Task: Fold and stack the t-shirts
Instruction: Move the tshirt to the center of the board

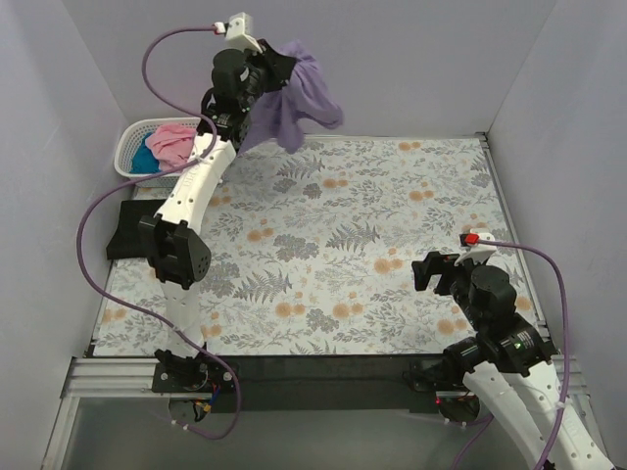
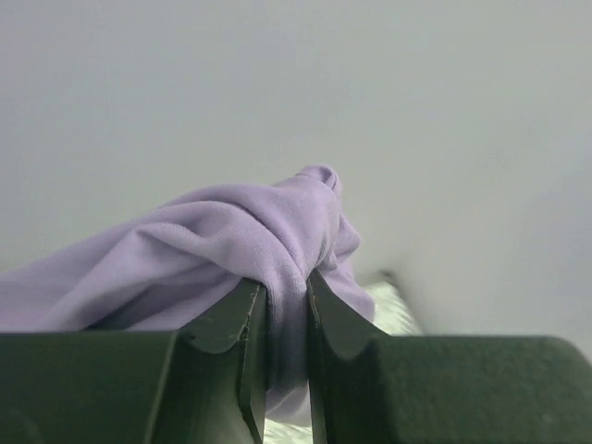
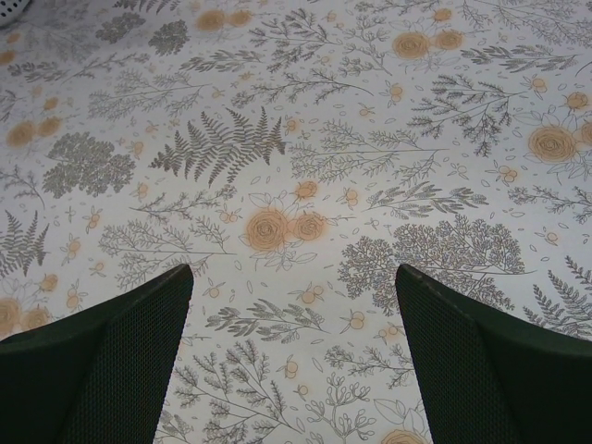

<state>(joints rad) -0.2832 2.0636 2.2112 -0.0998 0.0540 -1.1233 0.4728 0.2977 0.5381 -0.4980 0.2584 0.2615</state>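
Note:
My left gripper (image 1: pixel 279 69) is raised high at the back left and is shut on the lavender t-shirt (image 1: pixel 299 98), which hangs bunched in the air above the cloth's far edge. In the left wrist view the lavender fabric (image 2: pixel 231 250) is pinched between the fingers (image 2: pixel 231 333). A pink t-shirt (image 1: pixel 173 142) and a teal one (image 1: pixel 145 159) lie in the white basket (image 1: pixel 127 157). A folded black t-shirt (image 1: pixel 127 230) lies at the table's left edge. My right gripper (image 1: pixel 438 271) is open and empty above the floral cloth (image 3: pixel 296 185) at the near right.
The grey-and-orange floral cloth (image 1: pixel 353 245) covers the table. Grey walls stand on the left, back and right. A black strip (image 1: pixel 323 367) runs along the near edge between the arm bases.

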